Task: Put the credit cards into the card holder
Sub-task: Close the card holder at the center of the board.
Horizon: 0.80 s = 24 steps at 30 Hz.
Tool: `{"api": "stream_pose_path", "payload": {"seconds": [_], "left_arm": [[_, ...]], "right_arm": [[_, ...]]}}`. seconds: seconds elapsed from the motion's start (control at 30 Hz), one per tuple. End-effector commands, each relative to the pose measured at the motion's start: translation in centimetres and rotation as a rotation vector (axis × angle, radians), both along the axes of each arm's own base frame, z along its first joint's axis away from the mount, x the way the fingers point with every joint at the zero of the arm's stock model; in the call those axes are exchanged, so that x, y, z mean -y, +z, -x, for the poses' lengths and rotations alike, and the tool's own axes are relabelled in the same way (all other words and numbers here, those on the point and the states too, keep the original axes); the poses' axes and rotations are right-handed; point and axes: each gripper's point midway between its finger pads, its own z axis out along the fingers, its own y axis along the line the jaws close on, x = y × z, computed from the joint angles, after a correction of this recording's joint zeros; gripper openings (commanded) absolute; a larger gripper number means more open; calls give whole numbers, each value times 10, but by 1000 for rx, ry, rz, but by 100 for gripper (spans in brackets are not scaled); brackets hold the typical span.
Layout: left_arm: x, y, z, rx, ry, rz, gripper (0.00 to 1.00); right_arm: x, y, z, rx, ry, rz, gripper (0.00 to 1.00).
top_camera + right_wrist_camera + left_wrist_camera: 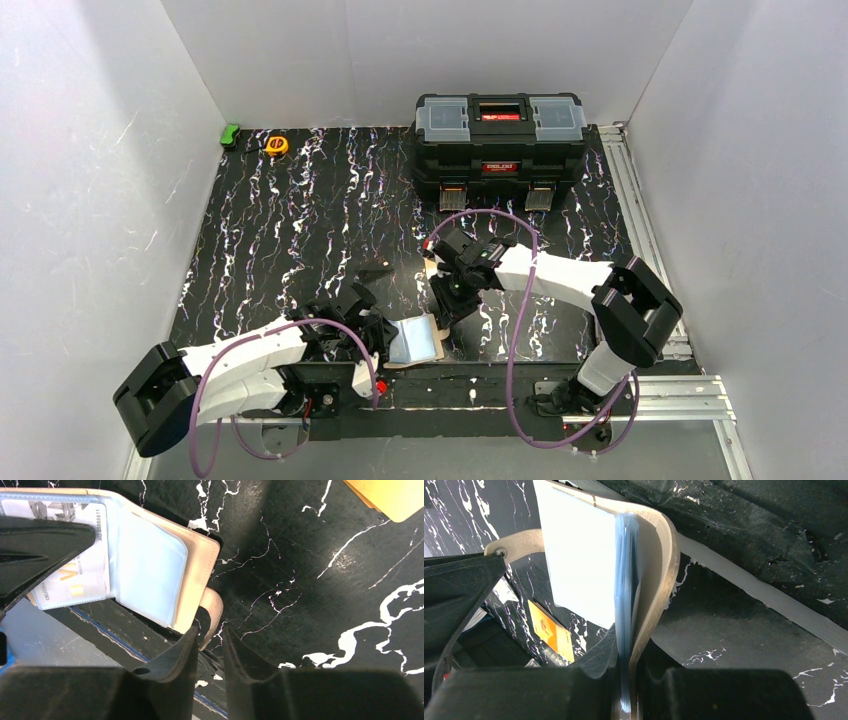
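The cream card holder [415,341] lies open near the table's front edge, its pale blue sleeves up. My left gripper [378,338] is shut on its left side; the left wrist view shows the blue sleeves and the cream cover [659,570] pinched between the jaws. A pale printed card [75,567] sits in one clear sleeve. My right gripper [210,637] hovers at the holder's right edge, jaws a narrow gap apart and empty, with the snap tab [214,607] just past the fingertips. The orange card [395,495] lies on the table beyond; it also shows in the left wrist view [551,630]. A flat black shape [375,272], probably the black card, lies left of the right gripper.
A big black toolbox [500,135] stands at the back centre. A yellow tape measure [276,145] and a green object [231,134] sit at the back left corner. The black marbled mat [300,230] ends right under the card holder. White walls enclose the table.
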Motion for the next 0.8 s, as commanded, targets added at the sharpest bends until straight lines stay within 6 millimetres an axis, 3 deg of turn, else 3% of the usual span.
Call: {"api": "stream_pose_path", "payload": {"seconds": [0.0,0.13,0.27,0.33,0.47,0.77], "left_arm": [[5,9,-2,7,-9,8,0],[4,8,-3,7,-9,1,0],[4,8,-5,-2,4,-12,0],[5,9,-7,-11,15,-20,0],[3,5,-18,-32,77,-83,21],[25,23,-22,-70,47,-54,33]], "right_arm": [[-1,10,-6,42,-20,-18,25],[0,11,-6,46,-24,-18,10],[3,10,-4,47,-30,-18,1],[5,9,-3,49,-32,-17,1],[5,4,-3,56,-25,-30,1],[-9,2,-13,42,-24,-122,1]]}}
